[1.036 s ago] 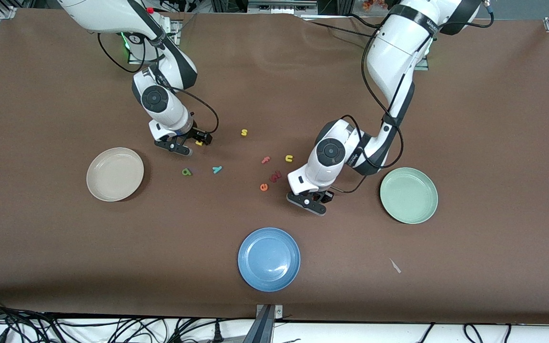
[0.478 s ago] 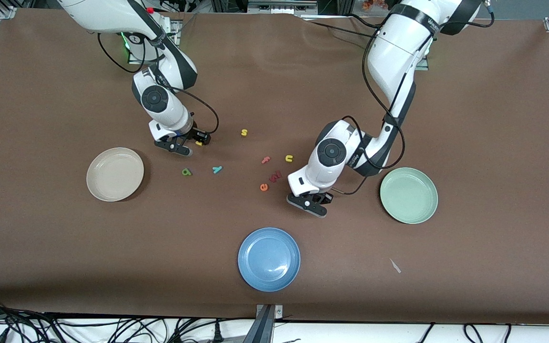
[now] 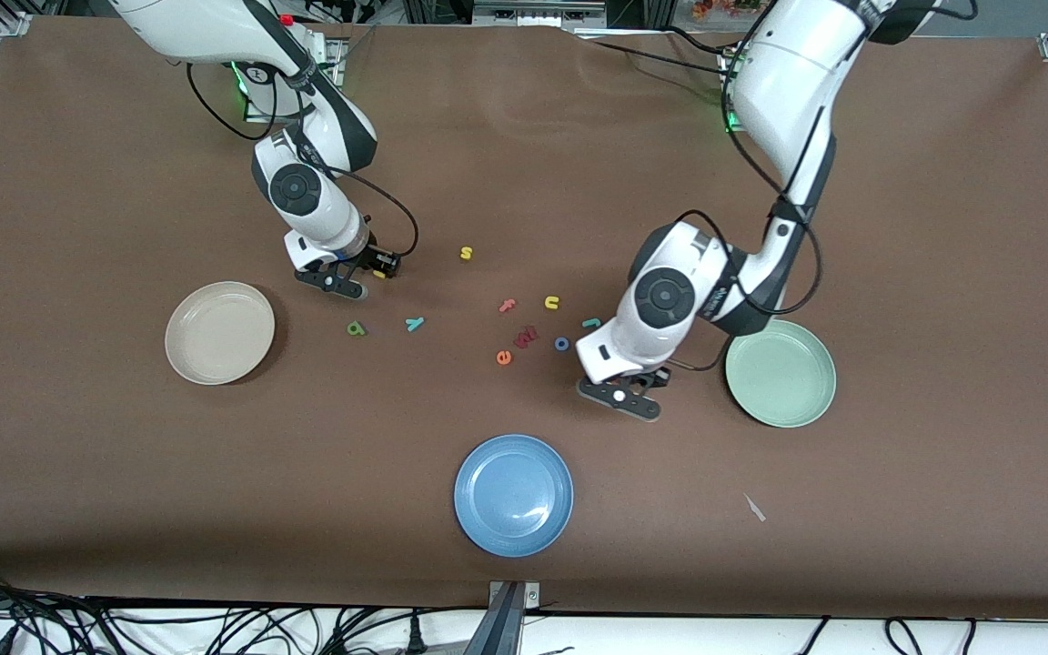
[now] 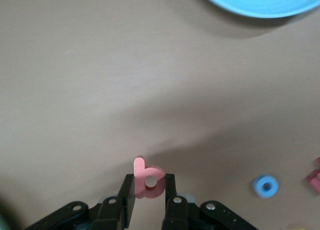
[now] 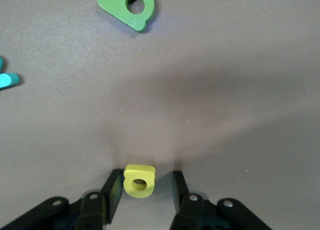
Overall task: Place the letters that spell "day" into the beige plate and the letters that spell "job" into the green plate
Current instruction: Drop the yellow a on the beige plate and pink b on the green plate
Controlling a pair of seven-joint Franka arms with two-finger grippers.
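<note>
**Left gripper** (image 3: 622, 398): clamped on the small pink-red foam letter b (image 4: 148, 180), held edgewise between both fingers. Now over bare brown tabletop between the blue foam ring o (image 3: 562, 344) and the round pale mint-green plate (image 3: 780, 373); a second ago lower and over the letter cluster. Carried off toward the green plate, by the look of it.

**Uncovered by that shift:** the blue o and the teal hooked foam j (image 3: 591, 322), hidden under the arm a moment ago. Both flat on the table, near the orange foam e (image 3: 503, 357). Still to be fetched for "job".

**Right gripper** (image 3: 348, 276): low at the table, placed as before, jaws narrowed around the small yellow foam d (image 5: 139, 180). One finger against it, the other just apart; no firm grip yet.

**Remaining "day" letters:** dark green foam a (image 3: 357, 328) and teal foam y (image 3: 414, 323), unmoved, nearer the front camera than the d.

**Round cream-beige plate** (image 3: 219, 332): empty. Green plate: empty as well.

**Standing:** one letter in transit, one about to be pinched, four waiting.
</note>
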